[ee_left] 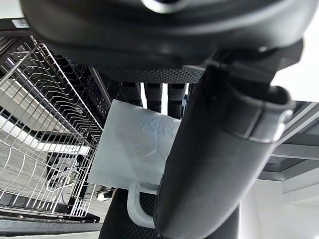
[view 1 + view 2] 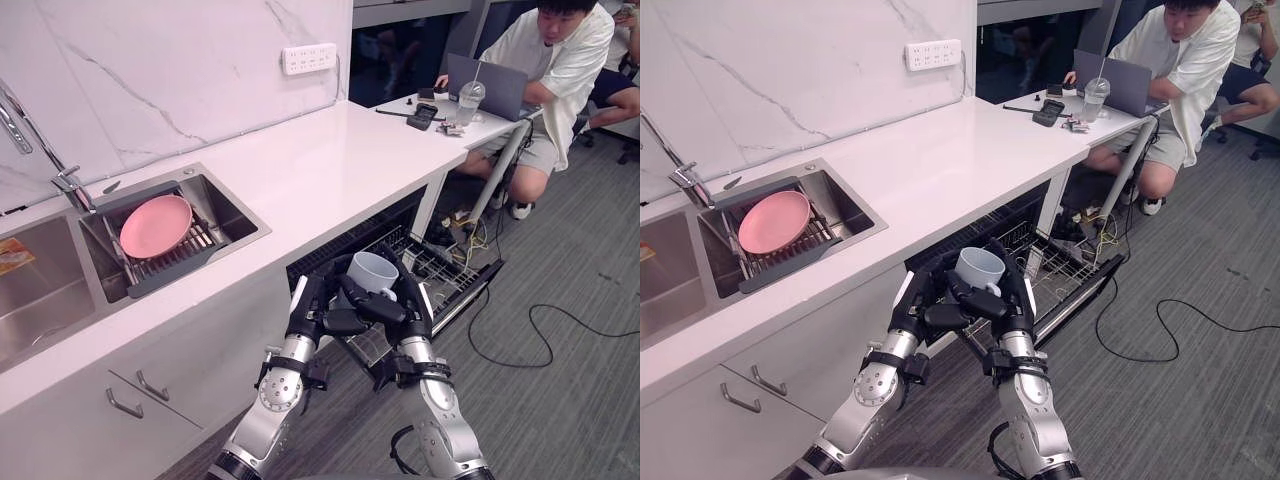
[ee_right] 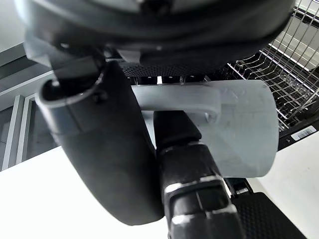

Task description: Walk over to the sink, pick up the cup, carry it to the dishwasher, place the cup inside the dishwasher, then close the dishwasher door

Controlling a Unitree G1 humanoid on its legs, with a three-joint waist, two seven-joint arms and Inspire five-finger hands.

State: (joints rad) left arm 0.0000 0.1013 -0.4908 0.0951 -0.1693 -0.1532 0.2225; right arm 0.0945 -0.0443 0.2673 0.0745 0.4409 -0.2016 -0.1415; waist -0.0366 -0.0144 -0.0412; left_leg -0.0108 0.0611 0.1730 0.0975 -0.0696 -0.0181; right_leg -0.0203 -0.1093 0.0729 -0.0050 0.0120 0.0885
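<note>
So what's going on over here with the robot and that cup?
The robot holds a pale cup between both hands, left hand and right hand curled round it, just above the pulled-out rack of the open dishwasher. The cup is not yet set down. A pink plate sits in the sink, and a person works at a laptop nearby.
</note>
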